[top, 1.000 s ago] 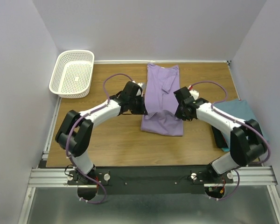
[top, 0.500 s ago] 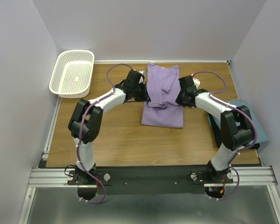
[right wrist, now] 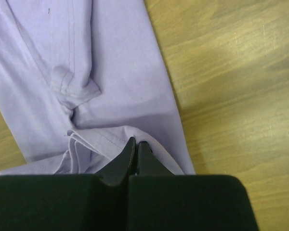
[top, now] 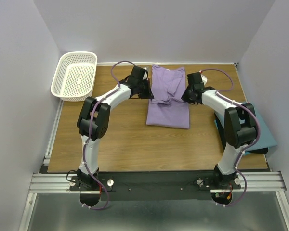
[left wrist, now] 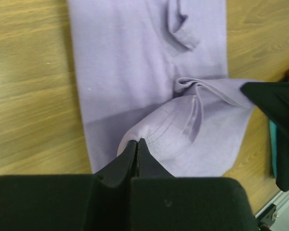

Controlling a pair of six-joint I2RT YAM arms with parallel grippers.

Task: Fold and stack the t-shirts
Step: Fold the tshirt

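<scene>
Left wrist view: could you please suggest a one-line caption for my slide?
Left pincer pinches a raised fold of the lavender t-shirt lying on the wooden table.

Table [top: 120,139] lies open nearside of the lavender t-shirt [top: 168,114]; basket [top: 74,75] fills far-left corner.

lavender t-shirt [top: 168,103]: soft matt knit cloth, stitched hems, a few creases. teal t-shirt [top: 265,132]: matt cloth too. table [top: 120,139]: wood grain, smooth, slight sheen. basket [top: 74,75]: white plastic mesh. left gripper [left wrist: 136,143], right gripper [right wrist: 135,142]: all 4 fingers matt black, plastic-looking. rail [top: 53,182]: bare silver metal, ribbed.
</scene>
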